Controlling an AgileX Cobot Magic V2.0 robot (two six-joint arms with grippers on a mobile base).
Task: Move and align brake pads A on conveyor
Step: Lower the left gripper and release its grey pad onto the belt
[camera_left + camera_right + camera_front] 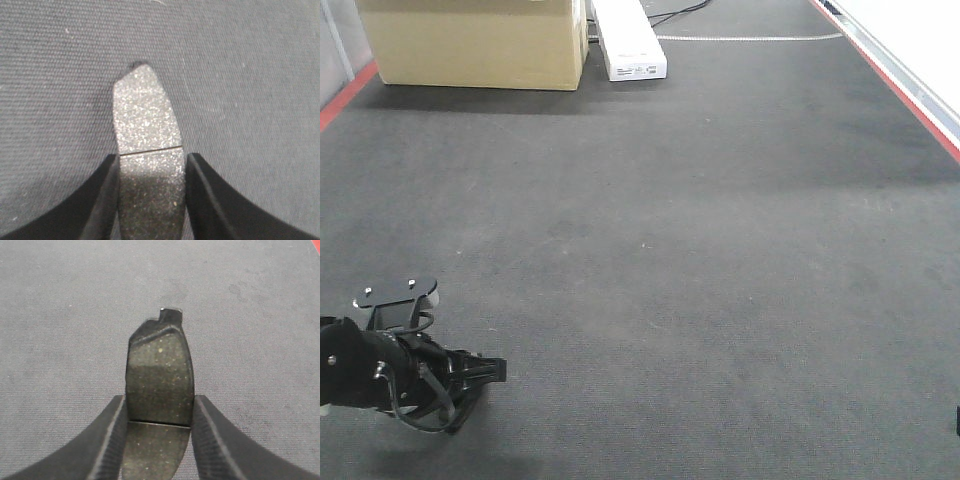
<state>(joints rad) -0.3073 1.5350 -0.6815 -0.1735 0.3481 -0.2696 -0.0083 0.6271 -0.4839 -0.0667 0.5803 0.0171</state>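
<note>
In the left wrist view a speckled grey brake pad (146,117) with a thin cross groove sits between the black fingers of my left gripper (152,157), which is shut on it, just above the dark felt conveyor (250,75). The right wrist view shows a darker brake pad (160,375), its backing tab at the far end, and my right gripper (160,399) is shut on it over the conveyor (60,315). From the front, the left gripper (492,372) is low at the bottom left of the conveyor (700,250); its pad is not discernible there.
A cardboard box (470,45) and a long white box (630,40) stand at the belt's far end. Red edge strips run along the left (342,100) and right (905,95) sides. A sliver of the right arm (957,420) shows at the right edge.
</note>
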